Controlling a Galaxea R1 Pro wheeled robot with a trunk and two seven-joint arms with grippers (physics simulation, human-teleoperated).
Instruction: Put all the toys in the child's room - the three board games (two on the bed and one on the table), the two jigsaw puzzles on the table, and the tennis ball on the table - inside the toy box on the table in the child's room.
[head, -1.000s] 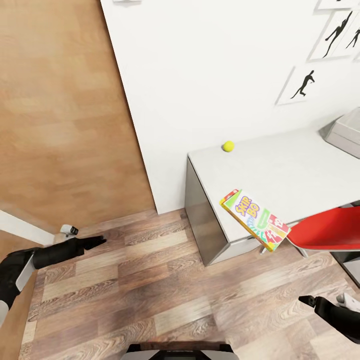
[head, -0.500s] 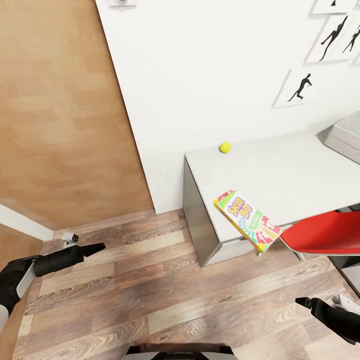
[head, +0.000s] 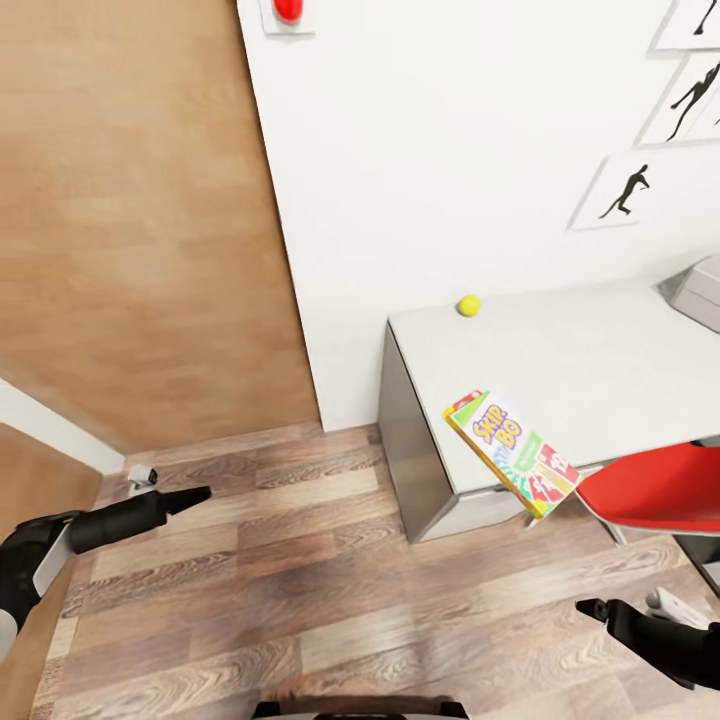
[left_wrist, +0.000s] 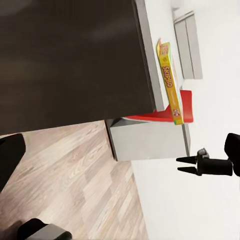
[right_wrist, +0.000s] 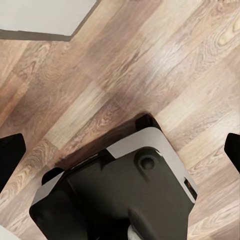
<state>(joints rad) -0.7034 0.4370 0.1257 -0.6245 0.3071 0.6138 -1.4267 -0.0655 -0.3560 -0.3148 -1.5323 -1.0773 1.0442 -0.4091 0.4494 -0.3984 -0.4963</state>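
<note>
A green-yellow-red "Skip-Bo" board game lies askew on the white table, overhanging its front edge near the left end; the left wrist view catches this game edge-on. The yellow-green tennis ball rests at the table's back left corner by the wall. A corner of the light-grey toy box shows at the far right of the tabletop. My left gripper hovers open over the floor, well left of the table. My right gripper is open, low over the floor in front of the chair. Both are empty.
A red chair is tucked at the table's front, right beside the Skip-Bo box. A wooden door fills the left, with a white wall and black silhouette pictures behind the table. Wood-plank floor lies between me and the table.
The whole picture has shifted slightly right and down, so the camera has moved. The game and ball keep their places on the table; both arms hold the same pose.
</note>
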